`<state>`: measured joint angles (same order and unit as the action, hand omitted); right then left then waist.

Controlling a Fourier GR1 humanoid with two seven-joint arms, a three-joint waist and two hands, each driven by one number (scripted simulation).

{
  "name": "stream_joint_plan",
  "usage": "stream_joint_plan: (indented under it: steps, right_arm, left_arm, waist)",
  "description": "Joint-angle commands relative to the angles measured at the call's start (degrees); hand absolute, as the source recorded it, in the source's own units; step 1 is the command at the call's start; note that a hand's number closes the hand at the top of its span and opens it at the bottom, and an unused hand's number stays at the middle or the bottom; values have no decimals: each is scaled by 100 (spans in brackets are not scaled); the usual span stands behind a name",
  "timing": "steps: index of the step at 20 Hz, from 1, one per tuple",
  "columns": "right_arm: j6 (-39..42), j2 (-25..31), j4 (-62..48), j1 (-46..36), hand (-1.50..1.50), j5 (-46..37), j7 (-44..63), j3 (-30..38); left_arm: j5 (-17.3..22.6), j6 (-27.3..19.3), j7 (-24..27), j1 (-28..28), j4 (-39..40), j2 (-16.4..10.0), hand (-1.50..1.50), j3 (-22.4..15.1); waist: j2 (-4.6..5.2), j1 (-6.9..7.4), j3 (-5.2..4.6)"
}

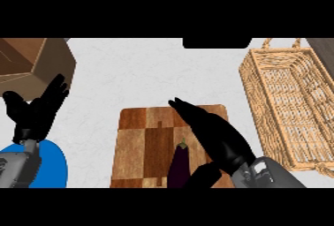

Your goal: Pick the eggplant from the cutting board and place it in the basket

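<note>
Eggplant [179, 165] lies on the board [140, 141] beside your right hand [222, 141], unclenched and empty; lower it and curl round the middle. Left hand [36, 112] rests, likewise unclenched.

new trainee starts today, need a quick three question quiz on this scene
1. Fill in: the basket stands to the board's ____.
2. Where is the eggplant? A) in the basket B) on the board C) on the floor
3. True or false: the right robot hand is open above the board.
Key: 1 right; 2 B; 3 true.
</note>
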<state>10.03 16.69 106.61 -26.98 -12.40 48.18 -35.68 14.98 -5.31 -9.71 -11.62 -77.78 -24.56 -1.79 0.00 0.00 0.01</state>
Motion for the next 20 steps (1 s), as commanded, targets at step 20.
stream_joint_plan:
  steps: [20]
  right_arm:
    - [1034, -1000, -914, 1226, -150, -1554, -885, 76]
  left_arm:
    - [-586, 432, -90, -465, 515, 508, 0, 628]
  waist:
    - [1, -20, -2]
